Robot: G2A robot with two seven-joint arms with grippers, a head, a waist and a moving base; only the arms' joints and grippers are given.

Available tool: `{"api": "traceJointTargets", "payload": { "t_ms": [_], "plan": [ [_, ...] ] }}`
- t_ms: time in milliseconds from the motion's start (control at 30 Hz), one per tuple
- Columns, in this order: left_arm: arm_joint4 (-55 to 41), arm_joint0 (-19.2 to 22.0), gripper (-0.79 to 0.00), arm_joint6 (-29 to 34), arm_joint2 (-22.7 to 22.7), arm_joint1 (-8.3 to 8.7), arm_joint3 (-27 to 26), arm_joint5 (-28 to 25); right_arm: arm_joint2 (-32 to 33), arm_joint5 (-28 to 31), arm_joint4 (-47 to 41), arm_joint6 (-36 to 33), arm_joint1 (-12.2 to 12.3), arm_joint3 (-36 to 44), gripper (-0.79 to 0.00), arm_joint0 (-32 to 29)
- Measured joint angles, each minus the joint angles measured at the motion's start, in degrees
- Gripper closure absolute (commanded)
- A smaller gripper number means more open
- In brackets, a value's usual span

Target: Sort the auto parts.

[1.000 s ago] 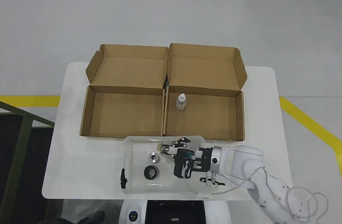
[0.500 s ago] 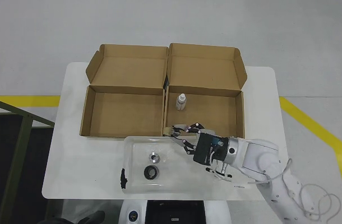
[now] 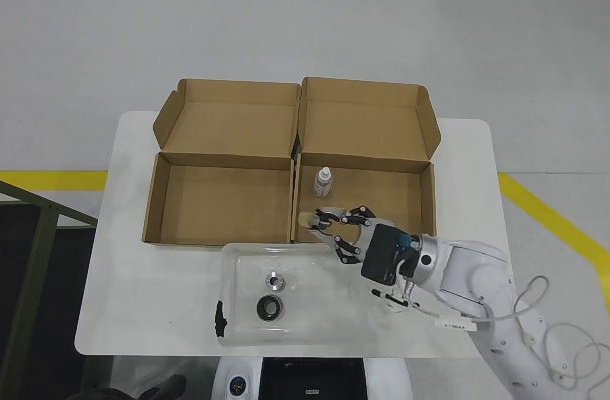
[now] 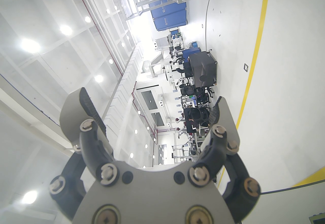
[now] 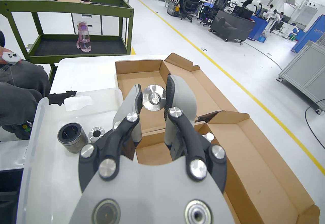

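Note:
My right gripper (image 3: 316, 219) (image 5: 153, 95) is shut on a small round silver part (image 3: 307, 216) (image 5: 154, 98). It hangs over the near left corner of the right cardboard box (image 3: 415, 215) (image 5: 254, 148). That box holds a small white part (image 3: 324, 182). The left cardboard box (image 3: 220, 205) (image 5: 138, 77) is bare inside. In the clear plastic bin (image 3: 240, 262) (image 5: 33, 133) lie a black ringed bearing (image 3: 271, 308) (image 5: 70, 137) and a small silver part (image 3: 274, 279) (image 5: 96, 132). My left gripper (image 4: 152, 105) is open, held away from the table and pointing into the room.
Both boxes have their lids folded back at the far side of the white table (image 3: 125, 290). A strip of black tape (image 3: 222, 320) sits on the bin's near left rim. A green cart (image 5: 66, 4) stands to the left of the table.
My right gripper has lifted the silver part out of the bin and carried it away from the robot to the right box's near left corner.

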State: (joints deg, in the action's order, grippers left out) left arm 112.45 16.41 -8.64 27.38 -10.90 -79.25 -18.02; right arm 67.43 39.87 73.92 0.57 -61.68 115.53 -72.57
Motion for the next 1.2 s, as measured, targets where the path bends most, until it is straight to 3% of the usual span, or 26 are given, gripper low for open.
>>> {"api": "traceJointTargets", "payload": {
  "t_ms": [567,1200],
  "plan": [
    [0.00,0.00,-0.785,0.00,0.00,0.00,0.00,0.00,0.50,0.27,-1.58,-0.32,-0.17,-0.25,0.000,1.93],
    [0.00,0.00,-0.785,0.00,0.00,0.00,0.00,0.00,-3.49,0.76,-5.07,-14.37,-0.84,-10.06,0.000,8.12]
  ]
}}
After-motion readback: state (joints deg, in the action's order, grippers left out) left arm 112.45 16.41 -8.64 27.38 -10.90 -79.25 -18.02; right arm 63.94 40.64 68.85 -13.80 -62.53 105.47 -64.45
